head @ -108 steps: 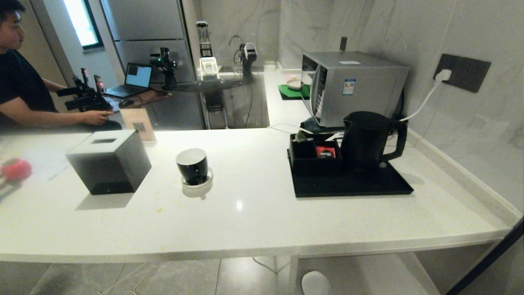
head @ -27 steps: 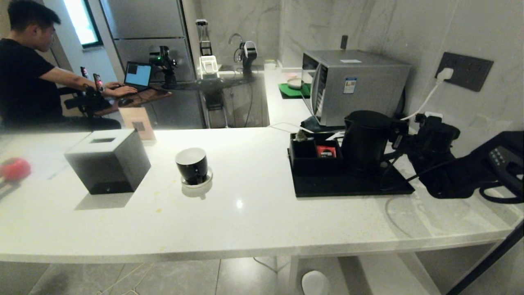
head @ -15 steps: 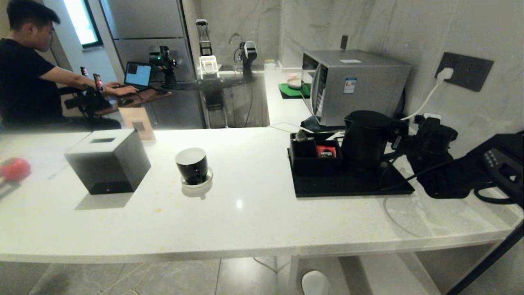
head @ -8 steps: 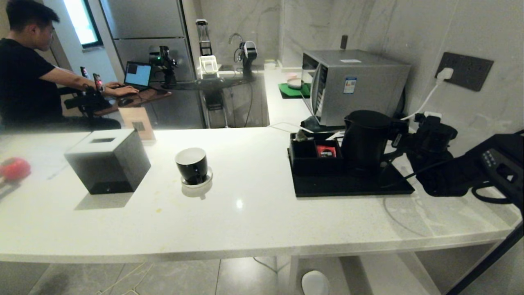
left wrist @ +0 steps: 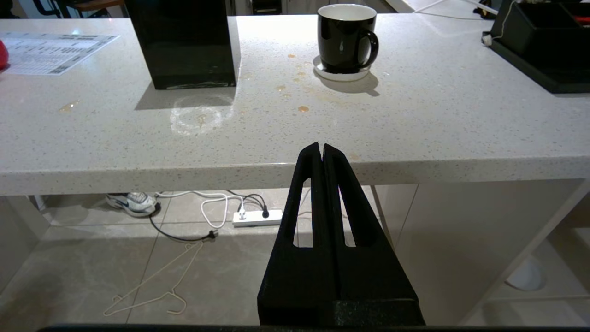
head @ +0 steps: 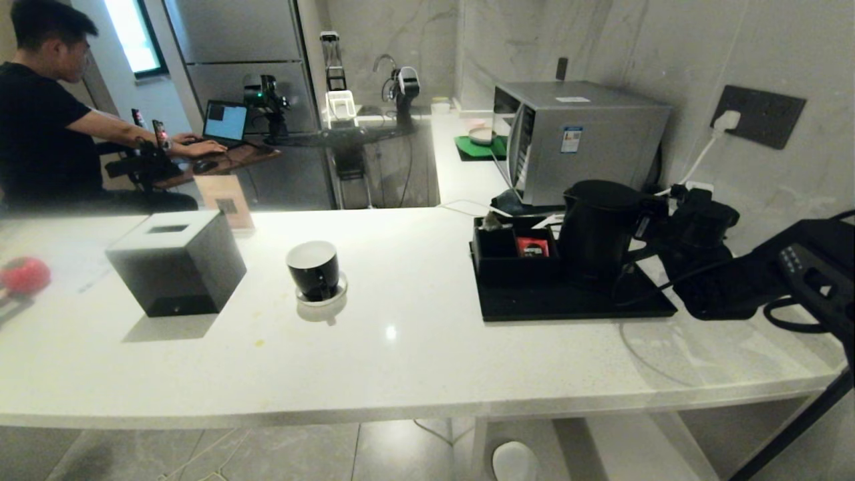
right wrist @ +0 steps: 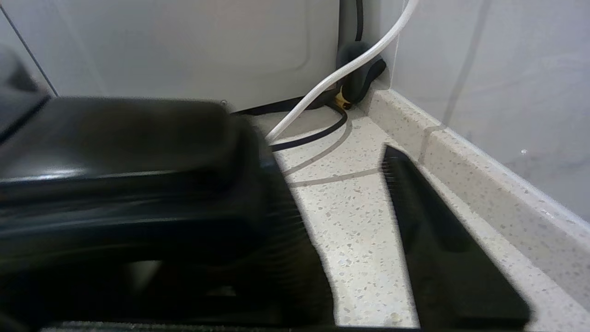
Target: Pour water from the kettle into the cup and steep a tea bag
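Note:
The tall black kettle stands on a black tray at the counter's right. My right gripper is at its loop handle, coming in from the right. In the right wrist view the kettle fills one side as a dark blur, and bare counter shows between the parted fingers of the right gripper. The black cup rests on its white saucer mid-counter. A pale tea bag sits in the tray's organiser. My left gripper hangs shut below the counter's front edge.
A black tissue box stands left of the cup. A red packet lies in the organiser. A microwave is behind the kettle, with a white cable to the wall socket. A person sits at far left.
The right arm came in from the right and has edged closer to the kettle's handle. Its fingers are blurred in the wrist view. The cup and the left arm have not moved.

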